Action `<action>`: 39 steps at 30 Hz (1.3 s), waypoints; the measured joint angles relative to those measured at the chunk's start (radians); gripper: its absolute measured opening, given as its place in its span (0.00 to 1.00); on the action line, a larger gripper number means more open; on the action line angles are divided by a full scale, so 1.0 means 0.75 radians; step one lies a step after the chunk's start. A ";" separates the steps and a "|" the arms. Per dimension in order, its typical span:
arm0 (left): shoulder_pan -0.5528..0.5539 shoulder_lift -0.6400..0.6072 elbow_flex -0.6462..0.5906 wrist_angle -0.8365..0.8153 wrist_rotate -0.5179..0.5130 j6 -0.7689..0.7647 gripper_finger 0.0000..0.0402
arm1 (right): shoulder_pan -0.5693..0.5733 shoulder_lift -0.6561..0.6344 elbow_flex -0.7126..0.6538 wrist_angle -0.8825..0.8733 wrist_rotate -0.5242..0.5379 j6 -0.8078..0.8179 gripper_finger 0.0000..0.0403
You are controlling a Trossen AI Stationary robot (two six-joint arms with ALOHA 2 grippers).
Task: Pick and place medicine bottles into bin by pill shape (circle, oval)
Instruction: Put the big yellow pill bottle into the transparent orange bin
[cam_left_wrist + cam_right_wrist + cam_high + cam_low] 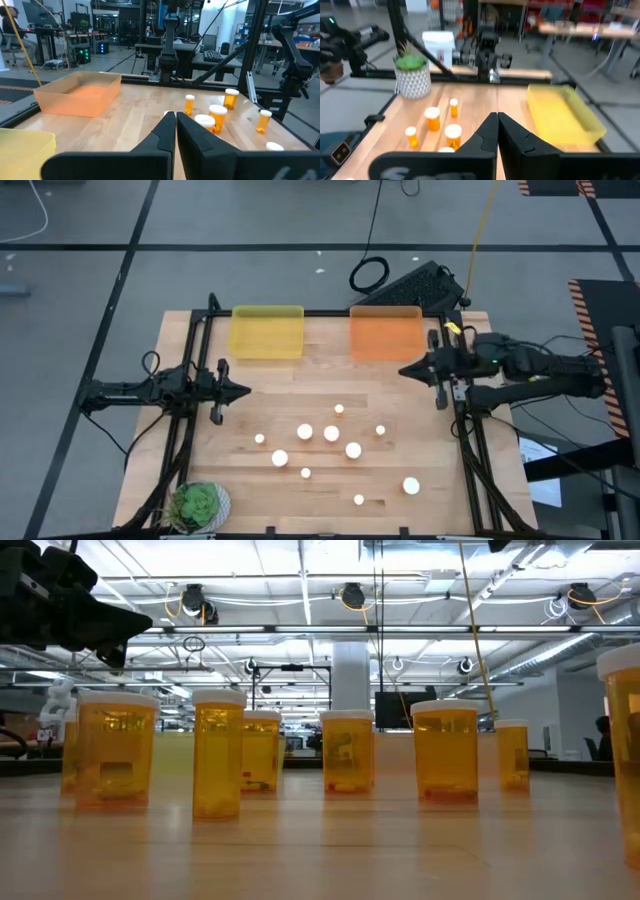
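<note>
Medicine bottles (331, 434): cylindrical amber plastic, round white caps, scattered upright mid-surface (260, 490), planked wood. Left pincer (246, 391) and right pincer (402, 369): closed, empty, held at opposite edges.

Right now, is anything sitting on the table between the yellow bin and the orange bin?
No. In the high view, only bare wooden table shows between the yellow bin and the orange bin.

Bottles (331, 434) crowd the middle of my desk (400, 410), spaced loosely enough to reach between. Bare wood runs from them up to the yellow bin (267, 332) and orange bin (385, 333) at the frame's top. Potted plant (199, 504) blocks the lower left corner.
</note>
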 joint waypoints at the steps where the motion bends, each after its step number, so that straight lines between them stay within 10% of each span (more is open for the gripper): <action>1: 0.000 0.000 0.000 0.000 0.000 -0.014 0.05 | 0.000 0.039 0.037 -0.035 0.006 0.009 0.00; 19: 0.000 0.054 0.209 -0.165 0.001 -0.051 0.05 | 0.000 0.352 0.226 -0.219 0.037 0.076 0.00; 39: -0.011 0.859 0.946 -0.455 0.082 0.107 0.05 | 0.098 0.397 -0.126 0.099 0.038 0.224 0.00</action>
